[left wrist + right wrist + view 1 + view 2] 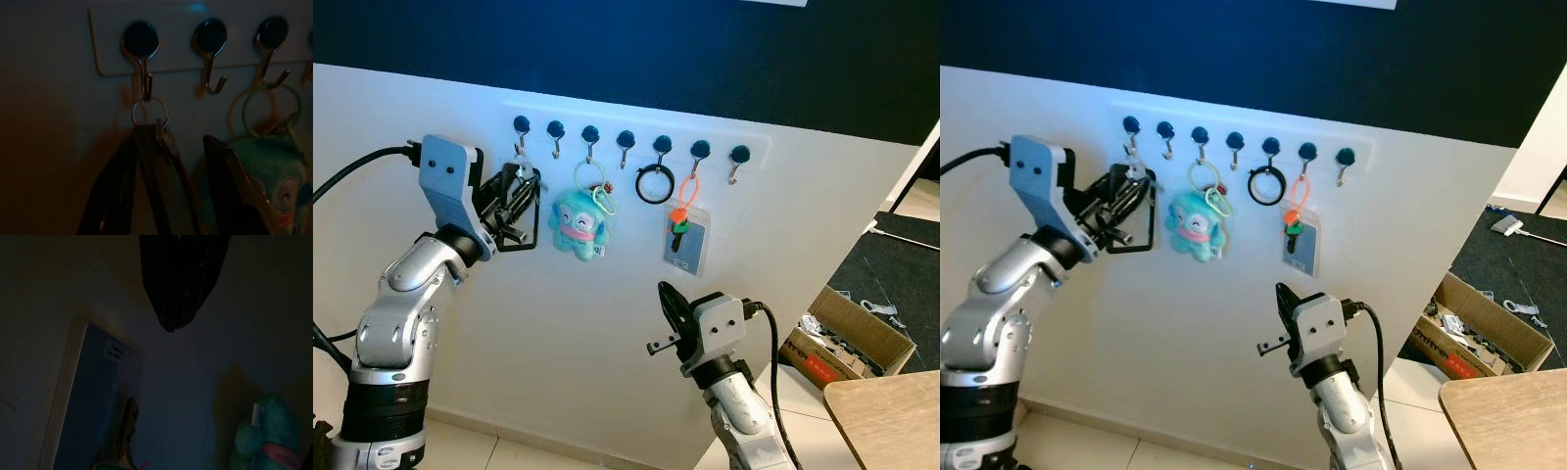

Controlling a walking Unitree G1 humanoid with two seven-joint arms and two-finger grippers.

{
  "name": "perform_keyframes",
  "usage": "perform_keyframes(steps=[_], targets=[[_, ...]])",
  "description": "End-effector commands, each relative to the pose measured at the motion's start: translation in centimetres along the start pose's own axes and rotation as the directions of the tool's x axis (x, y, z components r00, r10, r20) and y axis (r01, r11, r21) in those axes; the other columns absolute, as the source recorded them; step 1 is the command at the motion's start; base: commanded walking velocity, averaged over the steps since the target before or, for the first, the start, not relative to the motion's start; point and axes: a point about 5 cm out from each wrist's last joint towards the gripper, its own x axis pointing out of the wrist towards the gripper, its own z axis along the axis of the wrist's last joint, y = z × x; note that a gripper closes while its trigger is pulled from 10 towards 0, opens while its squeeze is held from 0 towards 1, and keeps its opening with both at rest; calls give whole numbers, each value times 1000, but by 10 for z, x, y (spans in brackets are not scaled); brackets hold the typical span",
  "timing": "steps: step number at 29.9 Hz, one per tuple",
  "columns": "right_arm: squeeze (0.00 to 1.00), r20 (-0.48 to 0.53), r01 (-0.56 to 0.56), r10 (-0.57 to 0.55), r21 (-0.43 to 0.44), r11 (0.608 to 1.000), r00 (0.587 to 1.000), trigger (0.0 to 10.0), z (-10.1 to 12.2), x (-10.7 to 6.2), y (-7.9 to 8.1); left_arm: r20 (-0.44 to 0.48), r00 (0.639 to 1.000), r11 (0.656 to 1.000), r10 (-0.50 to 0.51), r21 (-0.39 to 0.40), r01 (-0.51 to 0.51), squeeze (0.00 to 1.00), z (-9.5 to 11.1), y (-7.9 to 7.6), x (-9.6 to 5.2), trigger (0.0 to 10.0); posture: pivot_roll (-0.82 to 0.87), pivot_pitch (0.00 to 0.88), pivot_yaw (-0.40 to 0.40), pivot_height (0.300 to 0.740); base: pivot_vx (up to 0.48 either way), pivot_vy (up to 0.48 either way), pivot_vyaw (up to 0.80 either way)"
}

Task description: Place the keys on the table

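Note:
A small silver key ring [150, 112] hangs from the leftmost hook [521, 124] of a white wall rack [631, 122]. What hangs below the ring shows between my fingers. My left gripper [523, 194] is raised to that hook and stands open, one fingertip [146, 132] just under the ring and the other finger [220, 156] apart, beside a teal plush. My right gripper [670, 302] is held lower, in front of the wall, shut and holding nothing. A corner of the wooden table [891, 416] shows at the lower right.
Other hooks carry a teal plush keychain [578, 223], a black ring [656, 184] and an orange loop with a green key over a blue card holder [686, 243]. An open cardboard box [852, 338] sits on the floor to the right, near the table.

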Motion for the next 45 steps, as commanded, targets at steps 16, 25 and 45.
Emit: perform_keyframes(steps=[16,25,45], targets=[[0,-31,12,-11,15,1000,999,10000,-6,-4,1,-18,1000,998,-3,-64,2,0,-3,2,-8,10000,194,85,-30,740,0,0,0],[0,-30,3,-2,17,1000,1000,10000,-6,-2,2,27,1000,994,-5,-108,8,0,4,-1,-8,0,202,84,-34,740,0,0,0],[0,-32,1,-1,20,1000,1000,10000,-6,-3,3,102,989,981,-106,-155,121,0,23,-12,-11,10000,199,87,-30,740,0,0,0]])
